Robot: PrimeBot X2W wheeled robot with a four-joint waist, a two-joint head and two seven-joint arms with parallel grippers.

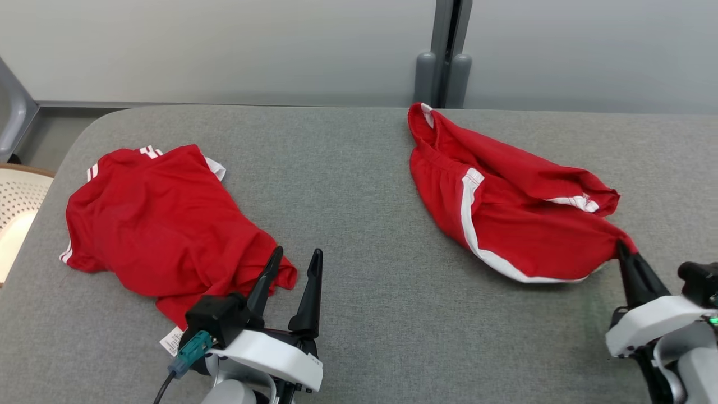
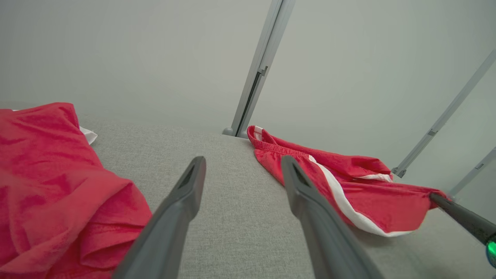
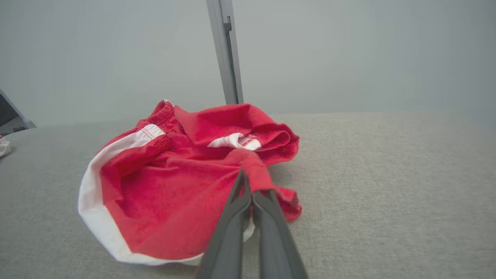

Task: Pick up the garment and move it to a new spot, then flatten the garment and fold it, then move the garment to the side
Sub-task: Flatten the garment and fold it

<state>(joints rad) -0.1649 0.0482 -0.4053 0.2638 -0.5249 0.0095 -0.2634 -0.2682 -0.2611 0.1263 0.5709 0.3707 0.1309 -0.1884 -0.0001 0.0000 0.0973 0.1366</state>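
The garment [image 1: 505, 213], a pair of red shorts with white trim, lies crumpled on the right of the grey padded table [image 1: 348, 185]. My right gripper [image 1: 624, 247] is shut on a pinched fold at the garment's near right corner; in the right wrist view the gripper [image 3: 248, 188] has its fingers pressed together with red cloth [image 3: 162, 186] drawn up between the tips. My left gripper [image 1: 297, 255] stands open and empty at the lower left, its fingers apart over bare table [image 2: 244, 162]. From the left wrist the garment [image 2: 372, 197] lies to the right.
A second red garment, a shirt [image 1: 157, 224] with white stripes, lies bunched on the table's left, just beside my left gripper. A pale perforated basket [image 1: 17, 202] stands off the left edge. A grey post [image 1: 449, 56] rises behind the table's far edge.
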